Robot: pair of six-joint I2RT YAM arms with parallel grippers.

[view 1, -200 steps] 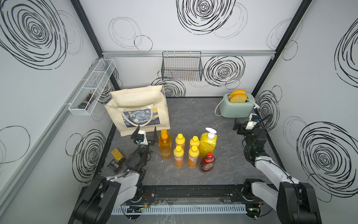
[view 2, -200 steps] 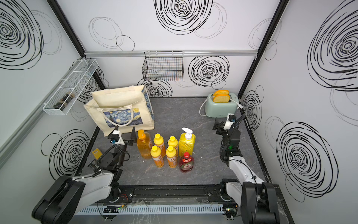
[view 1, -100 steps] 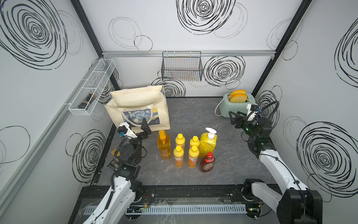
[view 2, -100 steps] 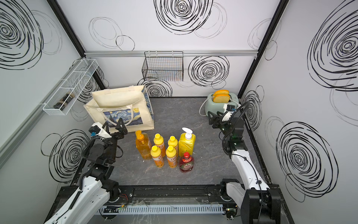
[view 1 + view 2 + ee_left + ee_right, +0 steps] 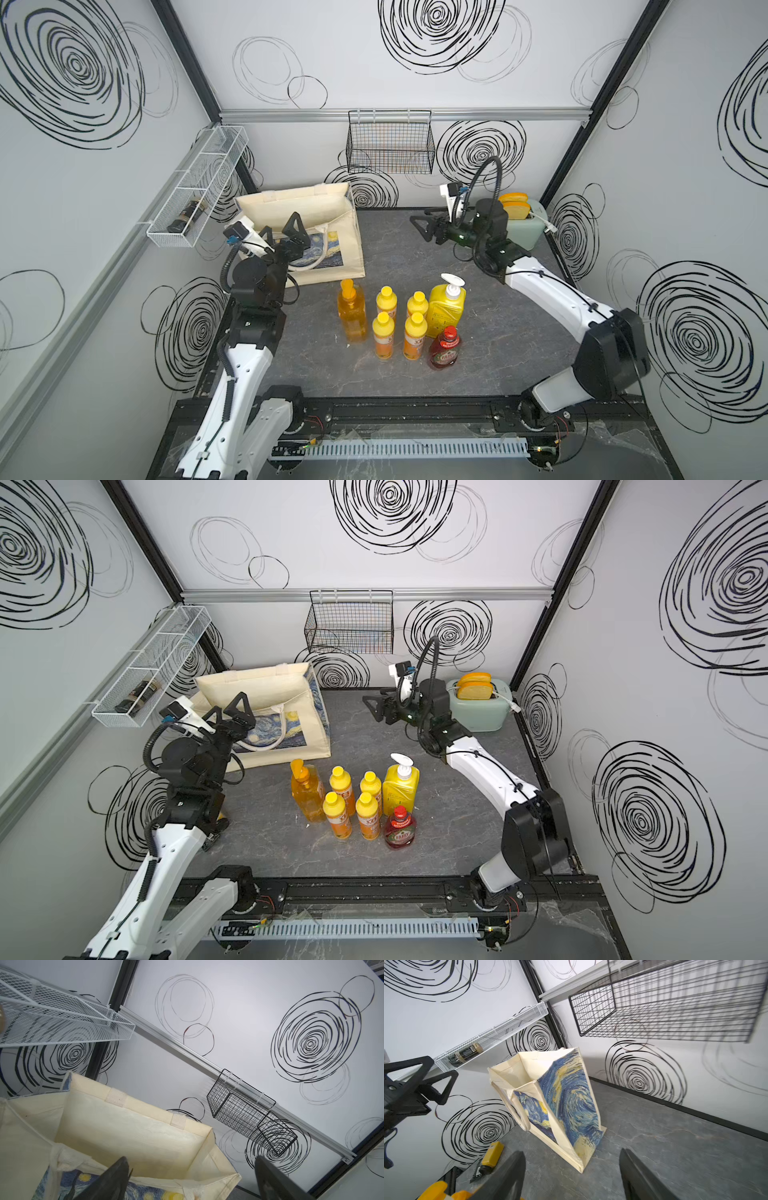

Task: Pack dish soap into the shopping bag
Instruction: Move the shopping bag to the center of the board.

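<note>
Here, dish soap bottles [image 5: 414, 338] upright, caps upward

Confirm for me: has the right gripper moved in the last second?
Yes. The right gripper has swung away from the toaster, out toward the shopping bag.

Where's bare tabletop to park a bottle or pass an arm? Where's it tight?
Free: the back strip between shopping bag and toaster, though the right gripper hovers over it; the front strip between red Fairy bottle and base rail; the tabletop right of the white-pump bottle. Crowded: the seven bottles stand nearly touching; left gripper fronts the bag.
</note>
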